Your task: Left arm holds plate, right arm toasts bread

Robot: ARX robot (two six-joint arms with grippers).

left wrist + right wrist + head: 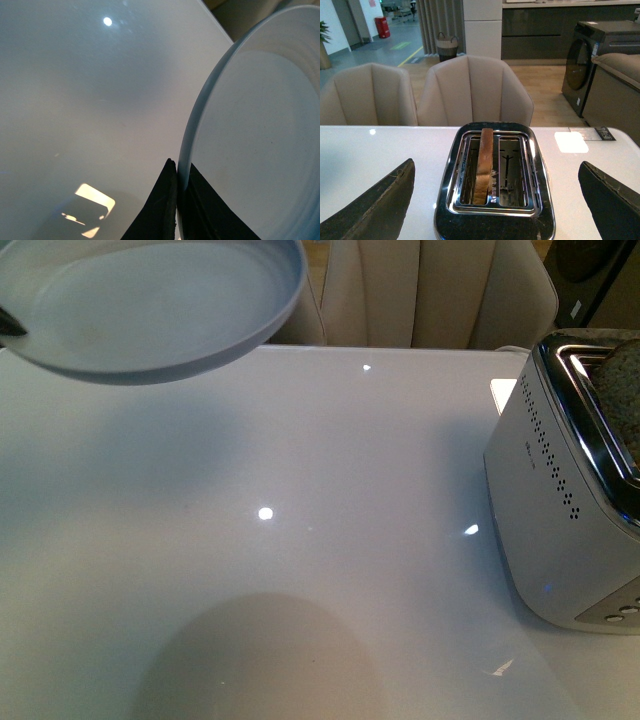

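Note:
The pale blue plate (150, 300) hangs in the air at the upper left of the front view, above the white table. My left gripper (178, 200) is shut on the plate (260, 140), one black finger on each side of its rim. The bread (483, 162) stands on edge in one slot of the silver toaster (495, 220), its crust sticking up above the slot. My right gripper (495, 200) is open above the toaster, its two black fingers wide apart on either side, nothing between them. In the front view the toaster (560, 500) stands at the right edge with the bread (620, 385) poking out.
The white glossy table (300, 540) carries the toaster only. Beige chairs (470, 90) stand behind the far table edge. The toaster's second slot (510, 170) is empty. A dark washing machine (590, 55) and a sofa are farther back.

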